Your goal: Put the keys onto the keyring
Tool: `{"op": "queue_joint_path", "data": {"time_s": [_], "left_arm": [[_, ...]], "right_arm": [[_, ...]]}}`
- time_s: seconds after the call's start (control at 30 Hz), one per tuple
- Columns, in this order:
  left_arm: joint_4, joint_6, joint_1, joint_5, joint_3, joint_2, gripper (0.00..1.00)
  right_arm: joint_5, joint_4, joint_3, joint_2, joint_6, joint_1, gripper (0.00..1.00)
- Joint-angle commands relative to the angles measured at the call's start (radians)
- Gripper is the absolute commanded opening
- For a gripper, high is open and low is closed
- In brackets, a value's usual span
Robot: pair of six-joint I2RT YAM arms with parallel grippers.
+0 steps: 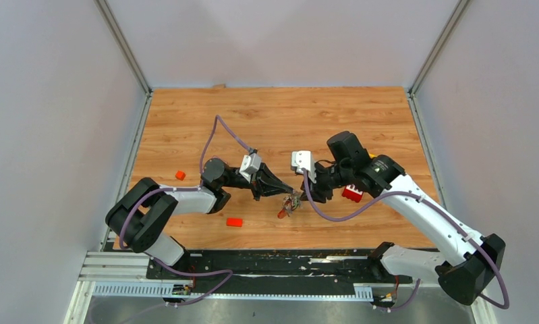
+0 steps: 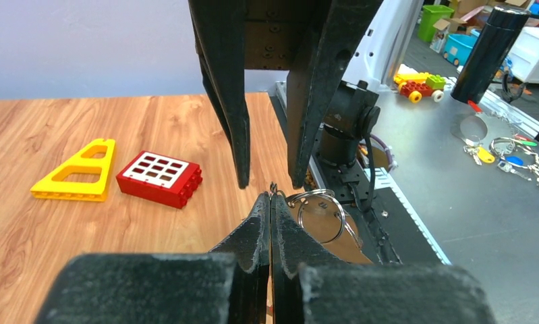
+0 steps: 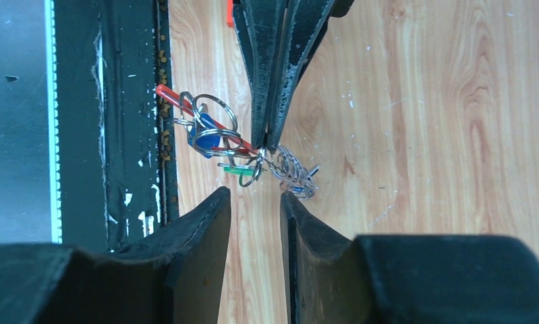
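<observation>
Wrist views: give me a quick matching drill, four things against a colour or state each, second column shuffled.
Things:
1. left gripper
2. right gripper
3. studded brick
4. triangular block

Colour or state:
A. yellow
B. jaws apart, nothing between them
C. red
D. jaws shut on the keyring

Pairs: 1-D; 2-B; 3-C; 4-A

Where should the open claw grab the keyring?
Probably the grey chain of the keyring: it sticks out free beside the shut left gripper, which pinches the middle. The right gripper can come head-on, opposite the left one, with its open jaws either side of the chain.
</observation>
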Motion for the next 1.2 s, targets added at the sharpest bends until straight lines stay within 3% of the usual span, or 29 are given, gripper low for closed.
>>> {"op": "queue_joint_path", "data": {"time_s": [0.0,0.17,0.37,0.63,0.87,1.17], "left_arm": [[0.059,-0.007,-0.002,-0.016,0.007,-0.040,0.00],[0.061,-0.012,-0.002,-0.018,0.006,-0.045,0.00],[0.076,-0.026,-0.002,-0.020,0.004,-0.046,0.00],[0.084,-0.029,-0.002,-0.028,0.000,-0.043,0.00],[0.092,-0.032,-0.002,-0.028,-0.008,-0.039,0.00],[0.084,-0.035,-0.003,-0.035,-0.008,-0.034,0.00]], "right_arm": [[-0.100,0.090,-0.022,0.001,0.028,-0.010,0.32],[-0.121,0.104,-0.033,0.023,0.027,-0.014,0.11],[-0.134,0.118,-0.055,0.022,0.018,-0.014,0.00],[-0.135,0.146,-0.078,0.011,0.016,-0.014,0.01],[-0.105,0.143,-0.063,-0.006,0.009,-0.020,0.23],[-0.127,0.127,-0.025,-0.010,0.009,-0.026,0.28]]}}
